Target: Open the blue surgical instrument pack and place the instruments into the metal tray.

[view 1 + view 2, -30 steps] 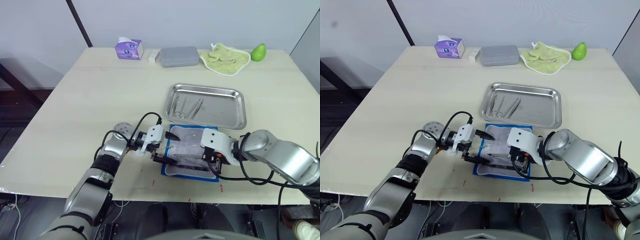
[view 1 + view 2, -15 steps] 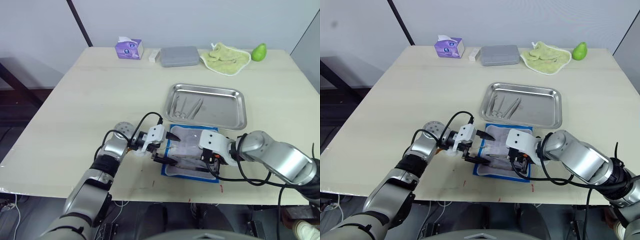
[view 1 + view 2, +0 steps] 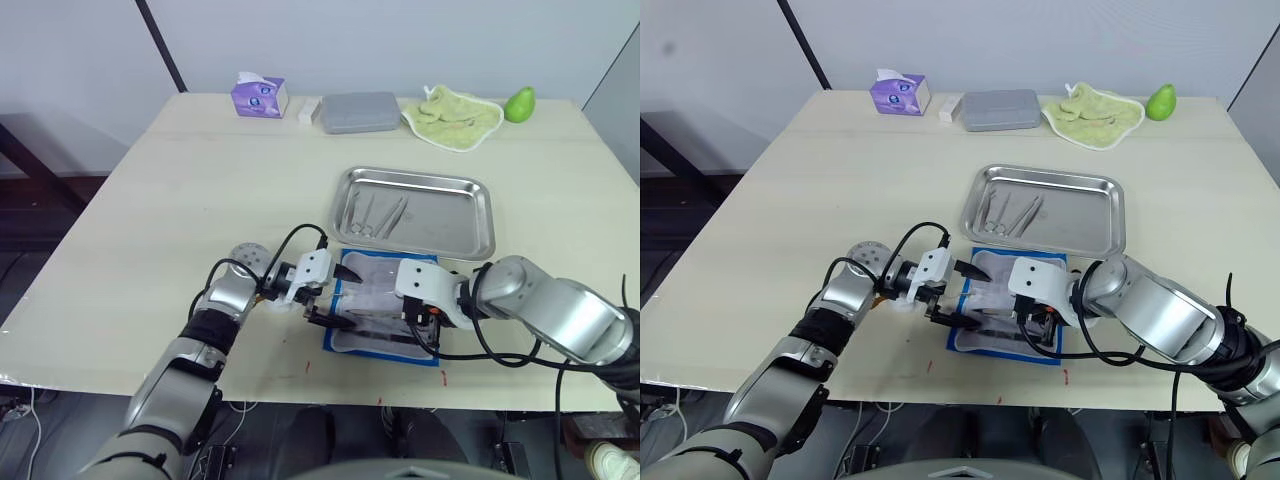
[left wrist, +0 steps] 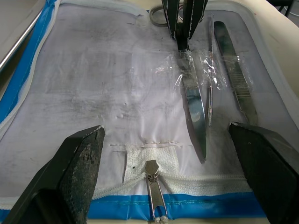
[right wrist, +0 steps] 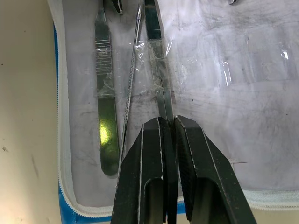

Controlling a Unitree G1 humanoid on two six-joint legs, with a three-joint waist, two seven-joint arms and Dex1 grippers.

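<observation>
While the left gripper (image 4: 163,186) sits wide at the pack (image 3: 345,342), the right gripper (image 5: 167,135) pinches an instrument (image 5: 159,84) lengthwise; the tray (image 3: 470,240) lies just beyond.

Your right tool (image 5: 169,135) covers the ring handles of the instrument (image 5: 159,74) it pinches; pack (image 4: 93,93) edges run off-frame

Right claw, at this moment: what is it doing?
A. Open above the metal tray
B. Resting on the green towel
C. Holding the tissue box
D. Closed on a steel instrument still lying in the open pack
D: in the right wrist view the right claw has its two fingers pinched together on an instrument that still lies under a clear pocket of the open blue surgical instrument pack.
</observation>
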